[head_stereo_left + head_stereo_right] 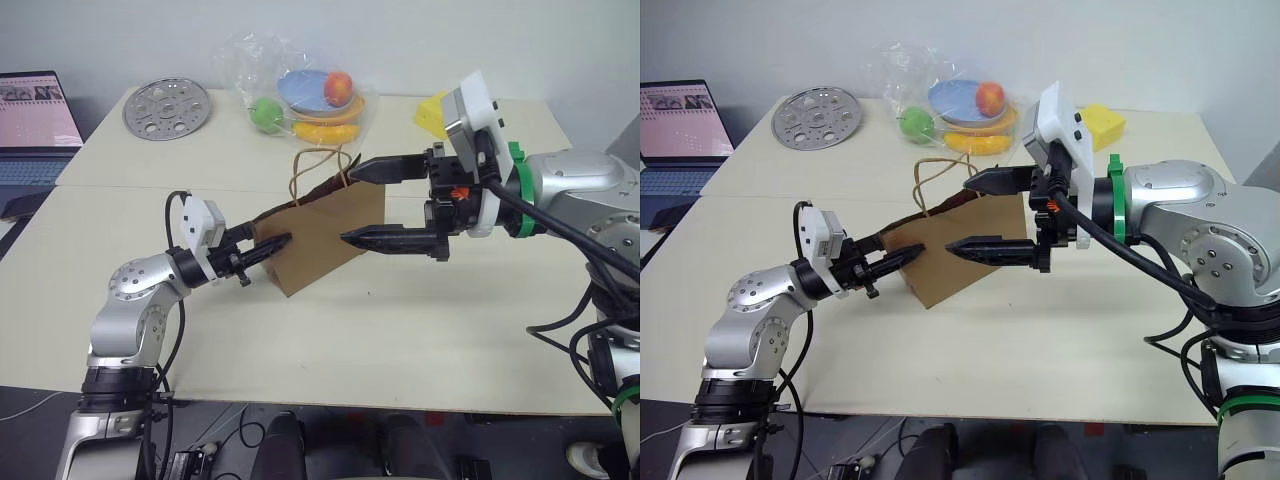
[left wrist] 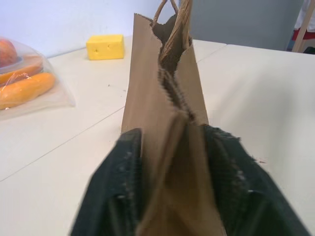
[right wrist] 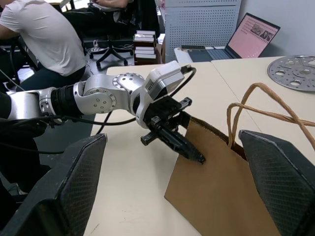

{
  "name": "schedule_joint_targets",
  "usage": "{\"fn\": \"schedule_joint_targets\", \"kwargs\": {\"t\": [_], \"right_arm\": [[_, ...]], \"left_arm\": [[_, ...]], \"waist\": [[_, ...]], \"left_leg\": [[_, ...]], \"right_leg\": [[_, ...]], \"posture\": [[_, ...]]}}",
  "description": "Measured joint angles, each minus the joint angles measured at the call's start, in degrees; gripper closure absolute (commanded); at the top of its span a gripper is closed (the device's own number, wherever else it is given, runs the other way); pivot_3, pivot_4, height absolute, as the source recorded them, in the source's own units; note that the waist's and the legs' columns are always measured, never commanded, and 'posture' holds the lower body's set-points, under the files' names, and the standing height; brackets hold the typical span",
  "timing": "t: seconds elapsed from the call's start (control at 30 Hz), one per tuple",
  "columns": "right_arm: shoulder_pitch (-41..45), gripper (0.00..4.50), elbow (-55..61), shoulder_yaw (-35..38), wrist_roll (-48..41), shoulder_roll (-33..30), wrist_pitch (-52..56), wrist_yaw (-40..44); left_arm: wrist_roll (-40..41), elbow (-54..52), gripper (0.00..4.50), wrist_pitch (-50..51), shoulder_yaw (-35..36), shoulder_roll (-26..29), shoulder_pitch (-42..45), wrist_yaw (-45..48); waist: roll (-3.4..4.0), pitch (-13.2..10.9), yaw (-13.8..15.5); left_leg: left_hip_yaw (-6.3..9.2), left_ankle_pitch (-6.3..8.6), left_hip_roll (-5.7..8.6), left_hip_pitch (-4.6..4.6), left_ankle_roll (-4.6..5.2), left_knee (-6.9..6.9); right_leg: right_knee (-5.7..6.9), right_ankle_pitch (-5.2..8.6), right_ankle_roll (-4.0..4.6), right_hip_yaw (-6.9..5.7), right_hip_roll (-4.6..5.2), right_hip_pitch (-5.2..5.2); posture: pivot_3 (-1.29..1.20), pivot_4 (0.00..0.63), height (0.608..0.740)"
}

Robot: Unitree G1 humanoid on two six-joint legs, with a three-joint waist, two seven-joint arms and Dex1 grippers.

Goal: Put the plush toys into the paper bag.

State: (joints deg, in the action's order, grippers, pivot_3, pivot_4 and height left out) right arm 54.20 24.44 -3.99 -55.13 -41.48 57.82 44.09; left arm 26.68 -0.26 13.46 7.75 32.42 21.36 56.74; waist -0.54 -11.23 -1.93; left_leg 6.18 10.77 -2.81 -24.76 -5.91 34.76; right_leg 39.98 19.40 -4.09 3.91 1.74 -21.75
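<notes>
The bag (image 1: 325,235) stands upright mid-worktop (image 1: 420,330). Left gripper (image 1: 270,247) is closing on its side edge; finish that grip. Right gripper (image 1: 385,205), jaws wide, should spread the mouth.

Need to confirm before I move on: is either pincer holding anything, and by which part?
Left pincer is closing on the paper bag's narrow side edge, not yet holding it. Right pincer stands open near the bag's top, holding nothing.

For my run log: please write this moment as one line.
paper bag: upright on table | left gripper: fingers closing on the bag's edge | right gripper: open at bag | plush toys: unseen
</notes>
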Motion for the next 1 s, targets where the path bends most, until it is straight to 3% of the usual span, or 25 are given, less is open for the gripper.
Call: {"fn": "schedule_joint_targets", "kwargs": {"t": [0.1, 0.33, 0.5, 0.67, 0.8, 1.0], "right_arm": [[-1.0, 0.0, 0.2, 0.3, 0.0, -0.1, 0.0, -0.3], [-2.0, 0.0, 0.1, 1.4, 1.3, -3.1, 0.1, 0.4], [-2.1, 0.0, -2.5, 9.2, -0.8, -10.8, 3.1, 2.1], [-2.3, 0.0, -2.8, 12.1, -4.2, -12.9, 6.4, 2.1], [-3.9, 0.0, -3.2, 14.9, -6.4, -19.4, 11.1, 2.0], [-8.1, 0.0, 0.3, 16.2, -9.2, -19.1, 12.8, 0.8]], "left_arm": [[0.1, 0.0, 4.46, 0.2, 0.0, 0.0, 0.4, 0.1], [1.7, 4.3, 4.46, 3.0, -0.1, 1.0, 5.8, 3.8], [4.9, 13.4, 4.46, 6.3, -3.4, 5.0, 16.8, 21.3], [4.5, 19.1, 4.46, 5.8, -5.9, 4.7, 22.0, 29.4], [3.7, 24.5, 4.46, -2.1, -12.7, 4.9, 21.6, 34.4], [4.8, 28.0, 4.46, -10.0, -17.0, 4.2, 20.5, 35.2]], "waist": [[0.0, 0.0, 0.0], [0.0, 0.0, 0.0], [-0.01, 0.0, 0.2], [0.0, 0.0, -0.9], [0.02, 0.0, -1.1], [0.01, 0.0, -1.2]], "left_leg": [[0.01, 0.0, 0.0, 0.0, 0.0, 0.0], [0.03, 0.0, 0.0, 0.0, 0.0, 0.03], [0.05, 0.0, 0.03, -0.02, 0.0, 0.03], [0.04, 0.0, 0.02, -0.02, 0.0, 0.0], [0.03, 0.0, 0.02, -0.02, 0.01, -0.03], [0.02, 0.0, 0.01, -0.02, 0.01, 0.07]], "right_leg": [[0.0, 0.0, 0.0, -0.01, 0.0, 0.0], [0.01, 0.0, 0.0, -0.05, 0.0, 0.01], [-0.03, 0.0, 0.0, -0.11, 0.0, 0.04], [0.0, 0.0, 0.0, -0.09, 0.0, 0.02], [-0.01, 0.01, 0.0, -0.09, 0.0, 0.01], [0.02, 0.01, 0.0, -0.04, 0.0, 0.04]], "posture": [[0.0, 0.15, 0.74], [0.0, 0.15, 0.74], [0.0, 0.15, 0.74], [0.0, 0.15, 0.74], [0.0, 0.15, 0.74], [0.0, 0.15, 0.74]]}}
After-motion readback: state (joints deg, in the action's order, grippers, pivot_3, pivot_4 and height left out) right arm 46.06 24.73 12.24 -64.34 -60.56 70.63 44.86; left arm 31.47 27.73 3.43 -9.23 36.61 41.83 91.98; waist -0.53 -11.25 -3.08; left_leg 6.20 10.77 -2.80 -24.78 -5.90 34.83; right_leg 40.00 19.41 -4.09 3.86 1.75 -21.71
